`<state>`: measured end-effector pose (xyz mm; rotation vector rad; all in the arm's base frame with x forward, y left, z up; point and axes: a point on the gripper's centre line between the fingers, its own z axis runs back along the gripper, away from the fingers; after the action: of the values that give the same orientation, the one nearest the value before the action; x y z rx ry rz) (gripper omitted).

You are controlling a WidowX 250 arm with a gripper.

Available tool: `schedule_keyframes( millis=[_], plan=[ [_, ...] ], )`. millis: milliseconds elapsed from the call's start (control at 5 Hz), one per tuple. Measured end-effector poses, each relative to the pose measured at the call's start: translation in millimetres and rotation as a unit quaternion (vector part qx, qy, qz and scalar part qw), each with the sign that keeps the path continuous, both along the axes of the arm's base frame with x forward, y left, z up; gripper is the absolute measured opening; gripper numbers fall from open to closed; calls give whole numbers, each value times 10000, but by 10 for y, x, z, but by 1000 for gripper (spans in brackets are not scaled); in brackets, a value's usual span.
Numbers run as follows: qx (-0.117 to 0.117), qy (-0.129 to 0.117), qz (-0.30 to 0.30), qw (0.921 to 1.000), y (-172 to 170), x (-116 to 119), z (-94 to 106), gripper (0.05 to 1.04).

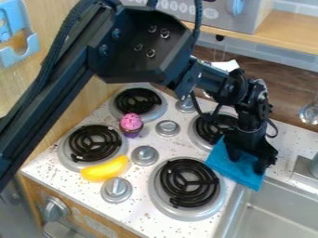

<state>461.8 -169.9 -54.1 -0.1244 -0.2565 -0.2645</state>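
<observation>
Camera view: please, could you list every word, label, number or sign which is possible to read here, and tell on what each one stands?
There is no text I can quote with confidence.
Grey panel at the top: a row of pale round marks, too small to read.
Wooden front of the stove: pale marks to the right of the knob, too small to read.

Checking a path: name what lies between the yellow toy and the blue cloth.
Between the yellow toy and the blue cloth, the camera view shows a silver knob and a black-coiled burner.
</observation>
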Motion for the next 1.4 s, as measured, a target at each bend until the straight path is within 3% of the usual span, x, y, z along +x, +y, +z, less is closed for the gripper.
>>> schedule_keyframes(
  millis=[200,600,800,1000,1200,1400],
  plan=[
    [105,-56,249,9996,135,-197,-1,1000],
    [49,-693,913,9934,475,-507,516,1000],
    [121,-967,1225,9877,647,-703,659,1000],
    [199,-985,1555,9827,799,-910,721,1000],
    [290,-823,2204,9715,1050,-1019,618,1000],
    [297,-666,3239,9433,1317,-1151,500,1000]
  ],
)
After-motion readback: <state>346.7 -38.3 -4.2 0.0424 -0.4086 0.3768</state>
